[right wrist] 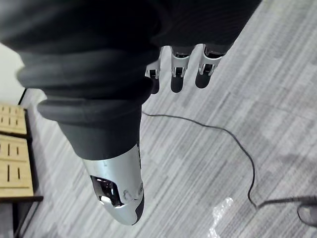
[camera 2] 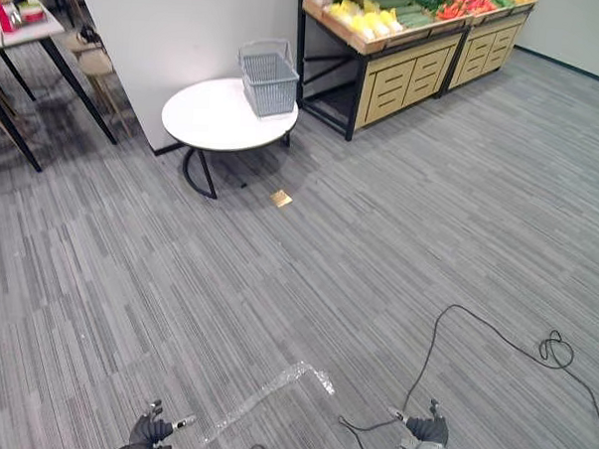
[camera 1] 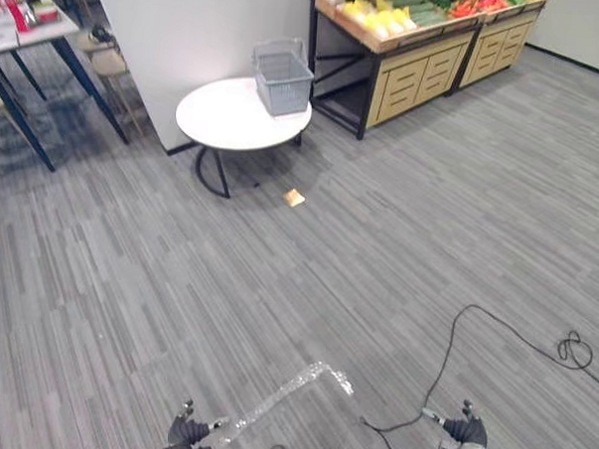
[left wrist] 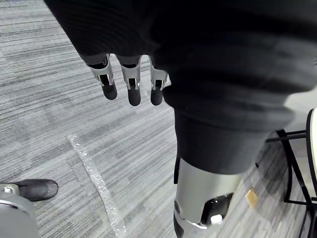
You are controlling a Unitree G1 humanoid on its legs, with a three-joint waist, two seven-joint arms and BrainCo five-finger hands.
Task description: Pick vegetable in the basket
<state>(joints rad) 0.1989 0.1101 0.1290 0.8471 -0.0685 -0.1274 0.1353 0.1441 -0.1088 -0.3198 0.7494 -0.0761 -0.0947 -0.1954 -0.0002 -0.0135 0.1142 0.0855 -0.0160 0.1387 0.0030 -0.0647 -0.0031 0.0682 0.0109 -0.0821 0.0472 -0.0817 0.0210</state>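
A grey wire basket (camera 1: 282, 77) stands empty at the far edge of a round white table (camera 1: 230, 117). Behind it to the right, a wooden produce stand (camera 1: 416, 61) holds yellow vegetables (camera 1: 378, 16), green ones (camera 1: 418, 6) and red ones (camera 1: 478, 4). My left hand (left wrist: 131, 82) hangs over the grey floor with straight fingers and nothing in it. My right hand (right wrist: 178, 67) also hangs over the floor, fingers relaxed and holding nothing. Both hands are far from the table and the stand.
A small tan card (camera 1: 294, 196) lies on the floor in front of the table. A strip of clear tape (camera 1: 292, 388) is stuck to the floor close to me. A blue-legged table (camera 1: 29, 34) and a stool (camera 1: 112, 67) stand at the far left beside a white partition (camera 1: 199, 21).
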